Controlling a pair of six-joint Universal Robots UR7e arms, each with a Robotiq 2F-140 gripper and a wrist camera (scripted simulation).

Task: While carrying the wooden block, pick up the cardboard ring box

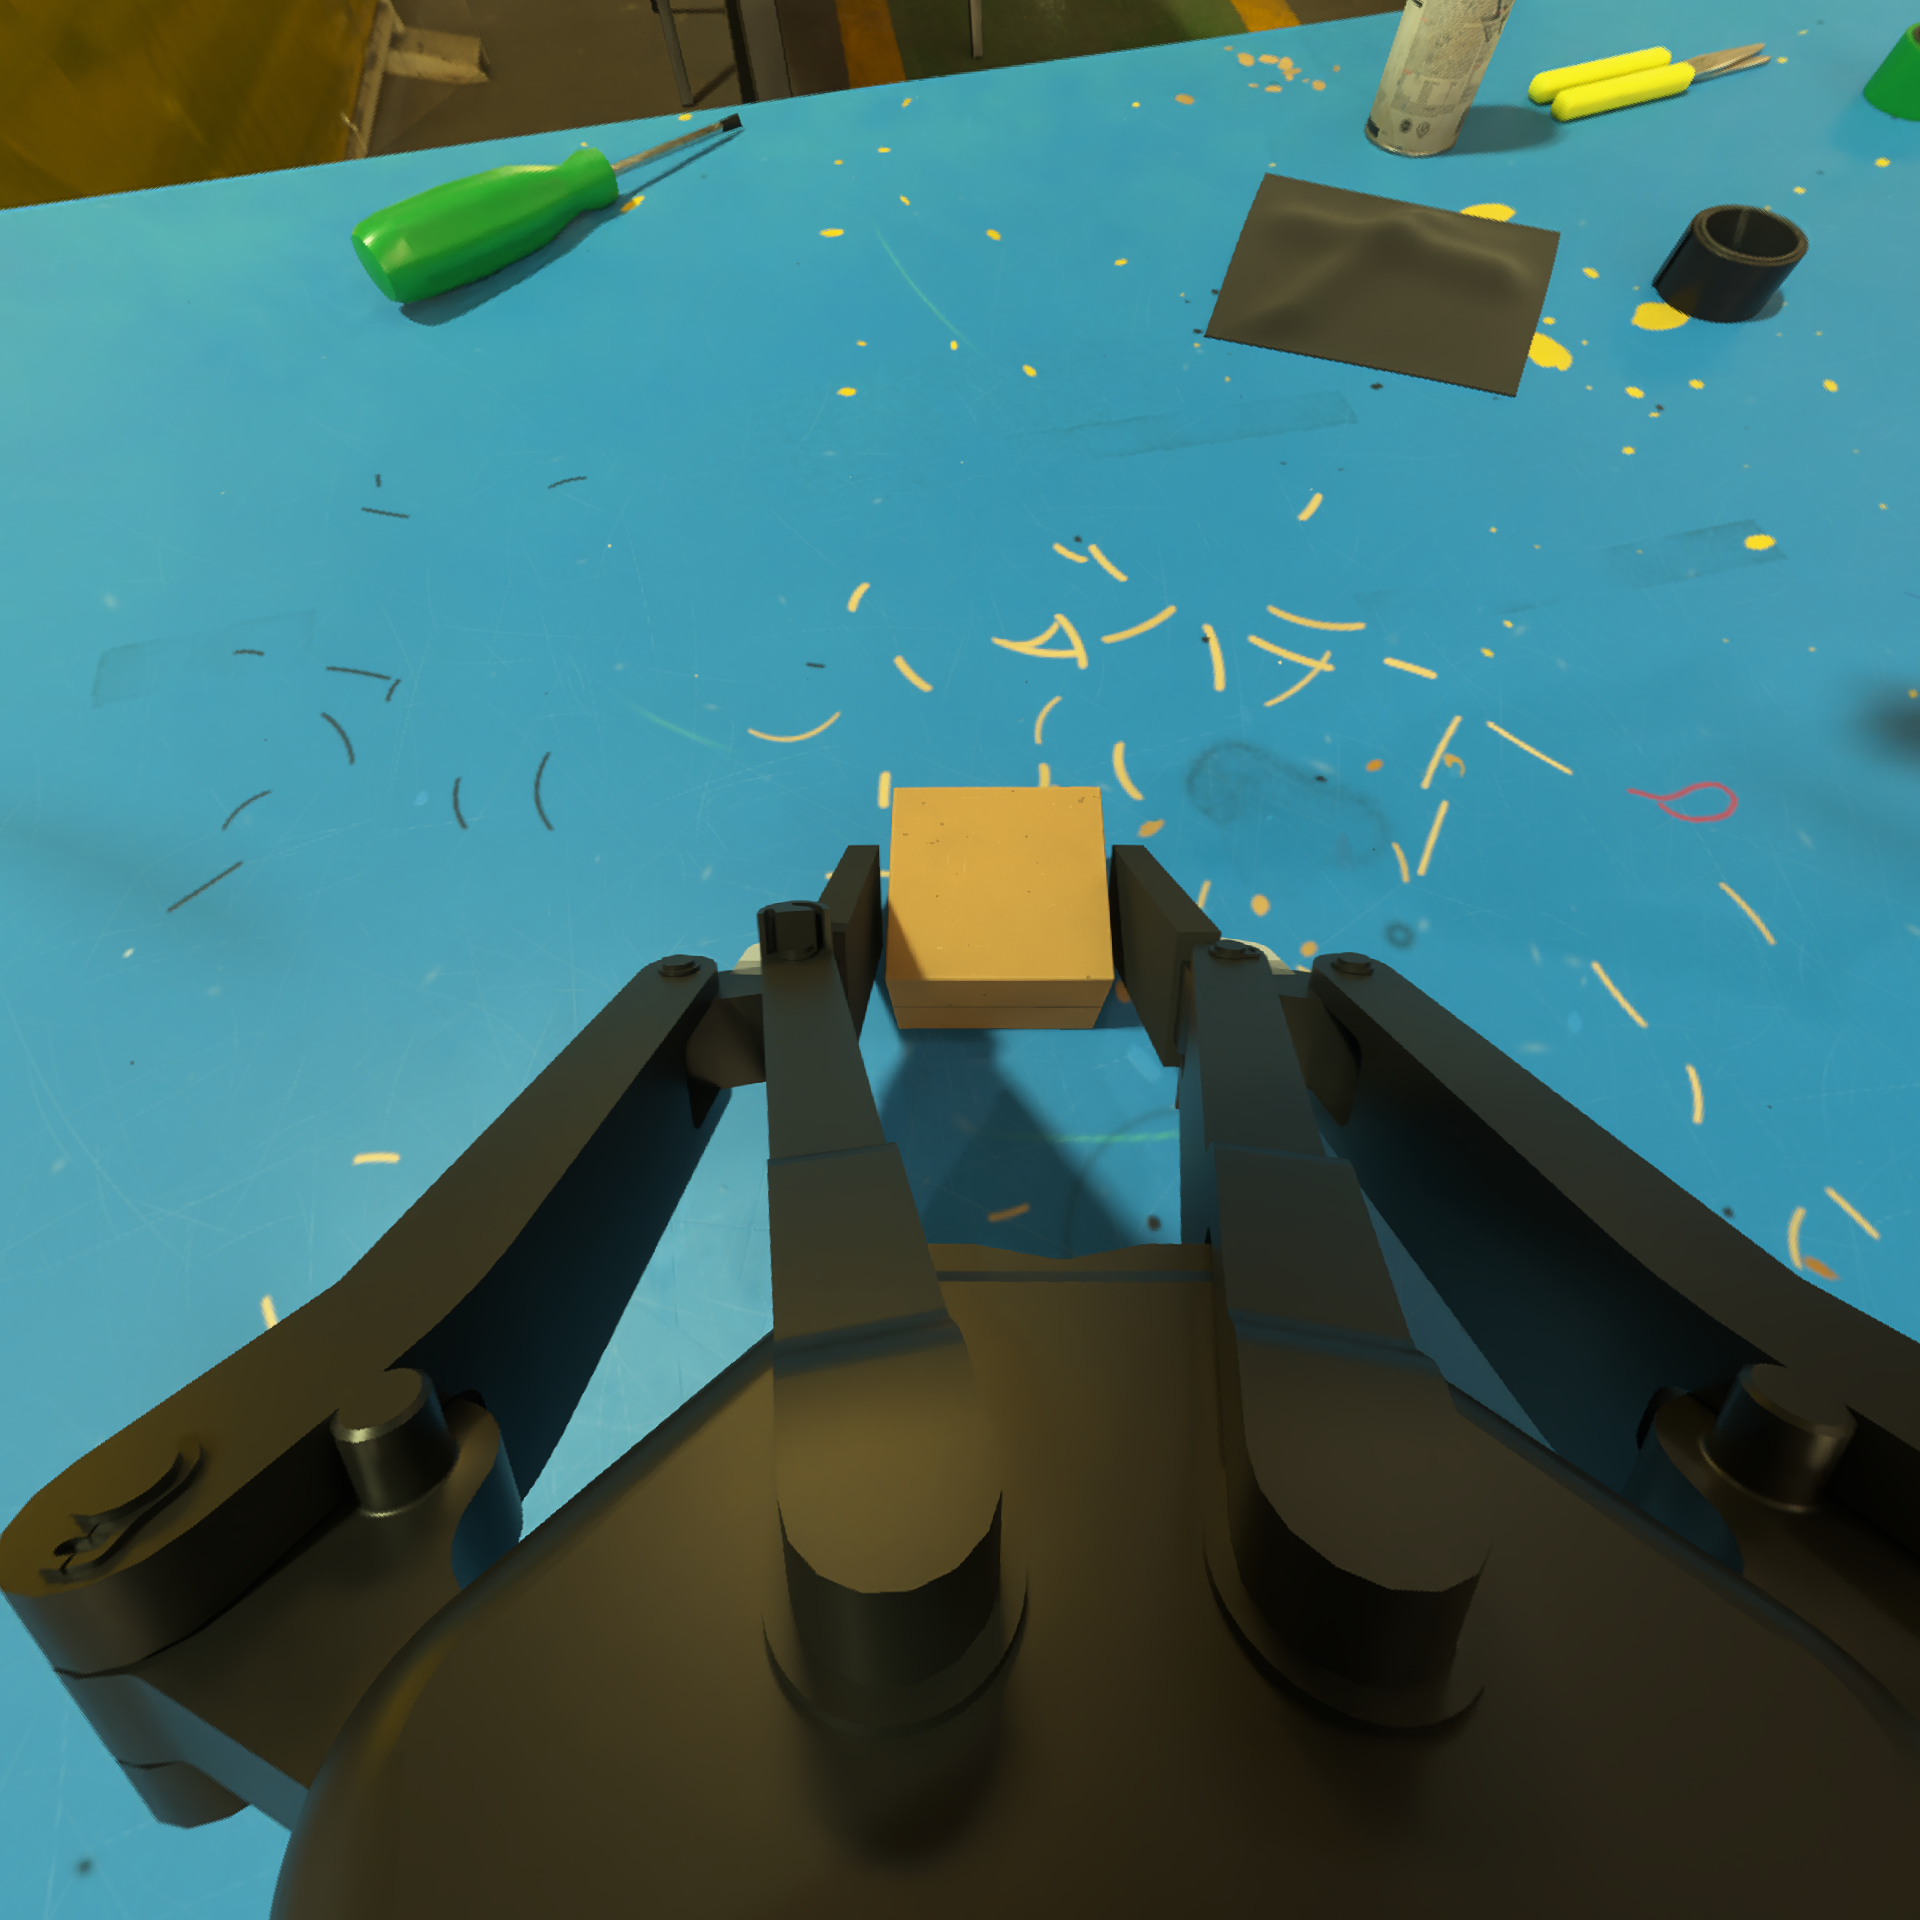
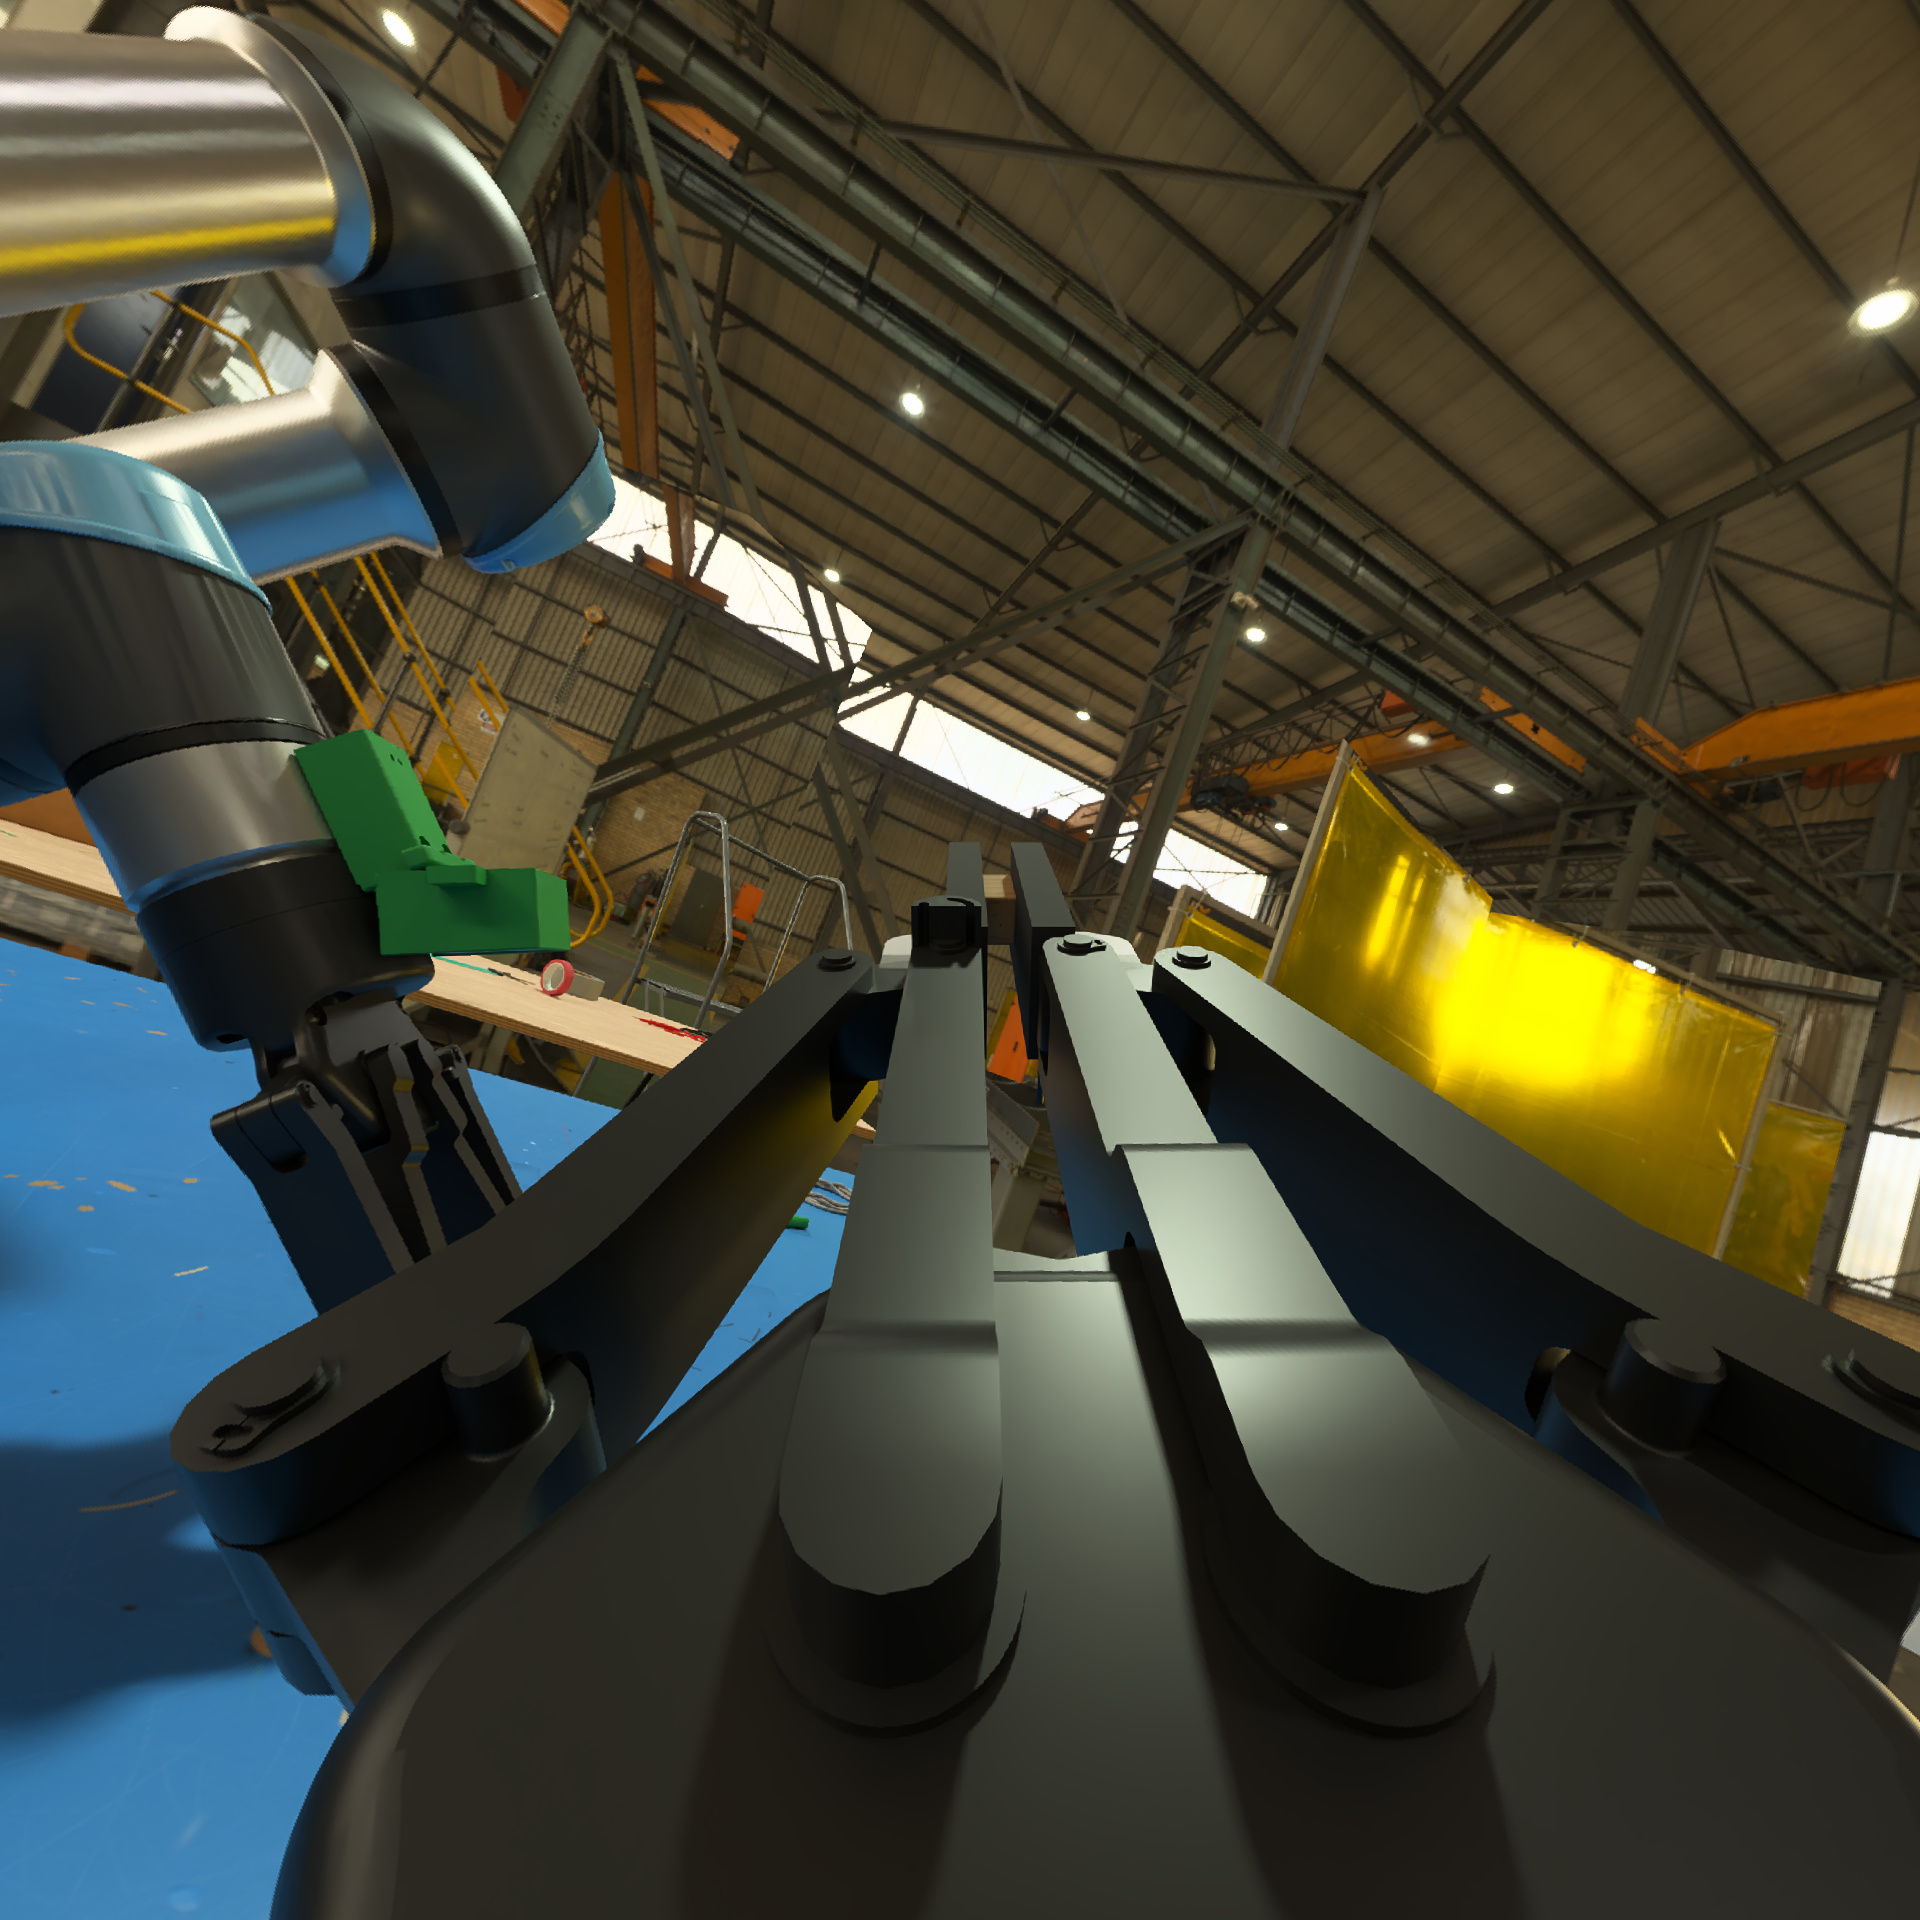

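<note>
The cardboard ring box [image 1: 992, 894], a small tan box with a lid seam, sits between the fingers of my left gripper [image 1: 997, 883] over the blue table [image 1: 520, 623]. Both pads are just clear of its sides, so the gripper is not yet shut on it. I cannot tell whether the box touches the table. My right gripper [image 2: 997, 873] points up toward the hall roof and is shut on the wooden block [image 2: 998, 902], of which only a thin pale sliver shows between the fingers. The left arm [image 2: 208, 727] shows at the left of the right wrist view, reaching down to the table.
At the far side of the table lie a green screwdriver [image 1: 488, 223], a dark sheet [image 1: 1382, 281], a black ring [image 1: 1730, 260], a spray can [image 1: 1429, 78] and a yellow-handled tool [image 1: 1621, 78]. Paint specks and shavings cover the surface.
</note>
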